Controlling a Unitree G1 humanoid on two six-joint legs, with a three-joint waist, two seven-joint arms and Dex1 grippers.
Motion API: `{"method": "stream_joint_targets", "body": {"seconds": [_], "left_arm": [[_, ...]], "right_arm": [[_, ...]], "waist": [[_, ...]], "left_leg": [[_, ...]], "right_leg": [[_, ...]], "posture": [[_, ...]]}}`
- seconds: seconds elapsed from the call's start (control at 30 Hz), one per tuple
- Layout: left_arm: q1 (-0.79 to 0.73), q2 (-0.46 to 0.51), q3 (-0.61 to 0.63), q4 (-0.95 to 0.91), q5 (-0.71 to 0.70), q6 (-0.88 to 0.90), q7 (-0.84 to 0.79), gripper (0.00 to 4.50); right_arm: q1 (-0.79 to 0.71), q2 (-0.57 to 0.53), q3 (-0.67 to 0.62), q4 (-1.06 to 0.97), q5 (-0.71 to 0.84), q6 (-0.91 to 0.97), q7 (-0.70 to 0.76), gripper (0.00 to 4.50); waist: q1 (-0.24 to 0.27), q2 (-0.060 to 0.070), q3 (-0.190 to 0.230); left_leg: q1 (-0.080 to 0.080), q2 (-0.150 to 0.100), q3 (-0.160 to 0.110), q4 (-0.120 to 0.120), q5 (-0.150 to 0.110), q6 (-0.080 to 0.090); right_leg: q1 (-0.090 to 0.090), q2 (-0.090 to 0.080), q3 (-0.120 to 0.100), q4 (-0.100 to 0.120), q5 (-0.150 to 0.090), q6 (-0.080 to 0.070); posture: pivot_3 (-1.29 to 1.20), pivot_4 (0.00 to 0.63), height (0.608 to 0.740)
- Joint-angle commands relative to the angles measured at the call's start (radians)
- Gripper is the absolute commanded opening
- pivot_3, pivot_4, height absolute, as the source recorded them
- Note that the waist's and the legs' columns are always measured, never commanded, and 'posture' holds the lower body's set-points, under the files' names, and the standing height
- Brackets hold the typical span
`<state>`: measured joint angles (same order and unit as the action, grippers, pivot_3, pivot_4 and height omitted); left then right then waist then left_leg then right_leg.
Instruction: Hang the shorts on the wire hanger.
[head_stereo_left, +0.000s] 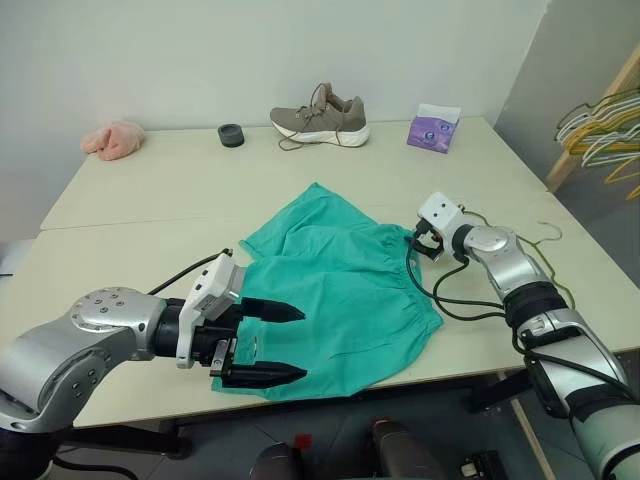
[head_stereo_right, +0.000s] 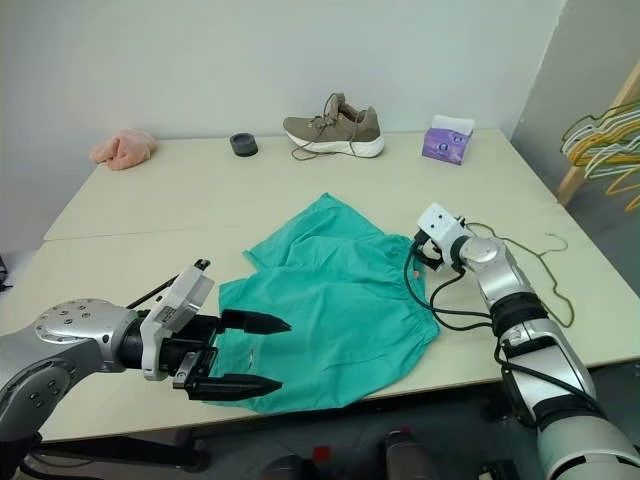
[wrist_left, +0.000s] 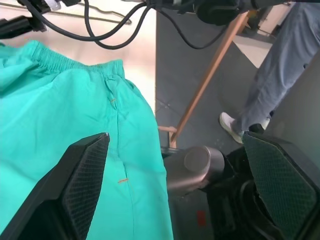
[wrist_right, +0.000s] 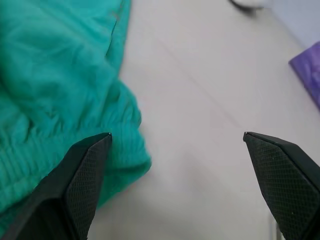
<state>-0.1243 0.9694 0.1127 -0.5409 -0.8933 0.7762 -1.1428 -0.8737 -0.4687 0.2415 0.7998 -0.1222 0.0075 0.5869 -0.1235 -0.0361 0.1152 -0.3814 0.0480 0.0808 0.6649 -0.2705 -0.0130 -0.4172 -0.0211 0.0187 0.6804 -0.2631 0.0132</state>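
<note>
The teal-green shorts (head_stereo_left: 340, 285) lie spread flat on the table, waistband toward the right. My left gripper (head_stereo_left: 300, 344) hovers open over their near left corner, fingers pointing right, nothing between them. My right gripper (wrist_right: 176, 135) is open at the far end of the waistband (wrist_right: 75, 150). One of its fingers is over the gathered edge and the other over bare tabletop. The thin wire hanger (head_stereo_left: 548, 236) lies on the table just right of my right forearm, partly hidden by the arm and its cables.
Along the back of the table (head_stereo_left: 150, 200) sit a pink fluffy cloth (head_stereo_left: 113, 138), a small black round object (head_stereo_left: 231, 134), a beige shoe (head_stereo_left: 322, 118) and a purple tissue pack (head_stereo_left: 433, 130). Bunched hangers (head_stereo_left: 605, 125) hang at far right. A person's legs (wrist_left: 280, 75) stand past the table.
</note>
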Motion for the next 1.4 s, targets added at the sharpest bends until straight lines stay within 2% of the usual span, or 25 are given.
{"method": "stream_joint_targets", "body": {"seconds": [0.03, 0.13, 0.27, 0.33, 0.43, 0.57, 0.7, 0.8, 0.93, 1.1, 1.2, 1.3, 1.4], "left_arm": [[-0.030, -0.040, 0.002, 0.014, 0.005, -0.020, 0.033, 4.48], [-0.063, -0.076, -0.009, 0.030, 0.014, -0.014, 0.071, 4.48], [-0.114, -0.122, -0.038, 0.052, 0.047, -0.018, 0.123, 4.48], [-0.137, -0.141, -0.063, 0.059, 0.070, -0.013, 0.151, 4.48], [-0.209, -0.220, -0.111, 0.092, 0.121, -0.027, 0.219, 4.48], [-0.310, -0.285, -0.185, 0.152, 0.268, -0.124, 0.258, 4.48], [-0.388, -0.332, -0.217, 0.188, 0.313, -0.175, 0.239, 4.48], [-0.429, -0.349, -0.239, 0.224, 0.337, -0.205, 0.204, 4.48], [-0.445, -0.359, -0.250, 0.242, 0.348, -0.221, 0.169, 4.48], [-0.450, -0.368, -0.251, 0.239, 0.358, -0.218, 0.159, 4.48], [-0.452, -0.371, -0.252, 0.235, 0.362, -0.216, 0.159, 4.48], [-0.452, -0.373, -0.251, 0.233, 0.366, -0.215, 0.158, 4.50], [-0.439, -0.369, -0.247, 0.232, 0.369, -0.221, 0.154, 4.50]], "right_arm": [[0.067, -0.076, -0.014, -0.211, 0.065, 0.065, 0.212, 4.50], [0.148, -0.134, -0.046, -0.382, 0.108, 0.177, 0.286, 4.50], [0.238, -0.186, -0.166, -0.539, 0.195, 0.349, 0.279, 4.50], [0.280, -0.204, -0.252, -0.587, 0.238, 0.429, 0.238, 4.50], [0.387, -0.222, -0.413, -0.665, 0.298, 0.545, 0.154, 4.50], [0.469, -0.227, -0.563, -0.621, 0.262, 0.568, -0.039, 4.50], [0.461, -0.254, -0.560, -0.483, 0.223, 0.558, -0.112, 4.50], [0.379, -0.268, -0.534, -0.292, 0.207, 0.501, -0.124, 4.50], [0.267, -0.273, -0.474, -0.073, 0.190, 0.430, -0.061, 4.50], [0.162, -0.272, -0.406, 0.104, 0.164, 0.387, -0.002, 4.50], [0.100, -0.270, -0.374, 0.217, 0.151, 0.426, 0.033, 4.50], [0.069, -0.272, -0.349, 0.297, 0.140, 0.466, 0.061, 3.89], [0.063, -0.259, -0.336, 0.338, 0.133, 0.494, 0.057, 2.87]], "waist": [[0.005, 0.000, 0.000], [0.014, 0.000, 0.000], [0.014, 0.000, 0.000], [0.014, 0.000, 0.000], [0.019, 0.000, 0.000], [0.021, 0.000, 0.000], [-0.004, 0.000, 0.000], [-0.037, 0.000, 0.000], [-0.074, 0.002, 0.002], [-0.093, 0.003, 0.002], [-0.096, 0.003, 0.002], [-0.095, 0.002, 0.003], [-0.094, 0.002, 0.003]], "left_leg": [[0.000, 0.000, 0.000, 0.000, 0.000, 0.000], [-0.001, 0.000, 0.000, 0.000, 0.000, 0.000], [0.000, 0.000, 0.000, 0.000, 0.000, 0.000], [0.000, 0.000, 0.000, 0.000, 0.000, 0.000], [0.001, -0.001, -0.001, 0.000, 0.000, 0.000], [0.002, -0.002, 0.000, 0.001, 0.000, 0.000], [0.002, -0.003, 0.002, 0.001, 0.000, 0.000], [0.003, -0.003, 0.002, 0.001, 0.000, 0.000], [0.003, -0.003, 0.001, -0.001, 0.000, 0.000], [0.003, -0.002, 0.000, -0.002, 0.000, 0.000], [0.006, -0.002, 0.000, -0.002, 0.000, 0.000], [0.008, -0.001, 0.000, -0.002, 0.000, 0.000], [0.010, -0.001, -0.001, -0.002, 0.000, 0.000]], "right_leg": [[0.000, -0.001, 0.000, 0.000, 0.000, 0.000], [0.000, -0.001, -0.001, 0.000, -0.001, 0.001], [0.000, -0.001, 0.000, 0.000, -0.001, 0.001], [0.000, -0.001, -0.001, 0.001, -0.001, 0.001], [0.002, -0.001, -0.001, 0.000, -0.001, 0.001], [0.003, -0.001, 0.000, 0.000, -0.001, 0.002], [0.003, -0.001, 0.002, 0.000, 0.000, 0.002], [0.004, 0.001, 0.003, 0.000, -0.001, 0.003], [0.005, 0.002, 0.003, -0.001, -0.001, 0.004], [0.005, 0.003, 0.003, -0.001, -0.002, 0.004], [0.007, 0.002, 0.002, -0.002, -0.003, 0.007], [0.009, 0.002, 0.002, -0.003, -0.003, 0.007], [0.012, 0.001, 0.001, -0.004, -0.004, 0.008]], "posture": [[-0.11, 0.073, 0.740], [-0.12, 0.073, 0.740], [-0.13, 0.076, 0.740], [-0.14, 0.078, 0.740], [-0.16, 0.085, 0.740], [-0.19, 0.093, 0.740], [-0.21, 0.099, 0.740], [-0.22, 0.103, 0.740], [-0.22, 0.107, 0.740], [-0.21, 0.111, 0.740], [-0.20, 0.114, 0.740], [-0.20, 0.115, 0.740], [-0.19, 0.115, 0.740]]}}
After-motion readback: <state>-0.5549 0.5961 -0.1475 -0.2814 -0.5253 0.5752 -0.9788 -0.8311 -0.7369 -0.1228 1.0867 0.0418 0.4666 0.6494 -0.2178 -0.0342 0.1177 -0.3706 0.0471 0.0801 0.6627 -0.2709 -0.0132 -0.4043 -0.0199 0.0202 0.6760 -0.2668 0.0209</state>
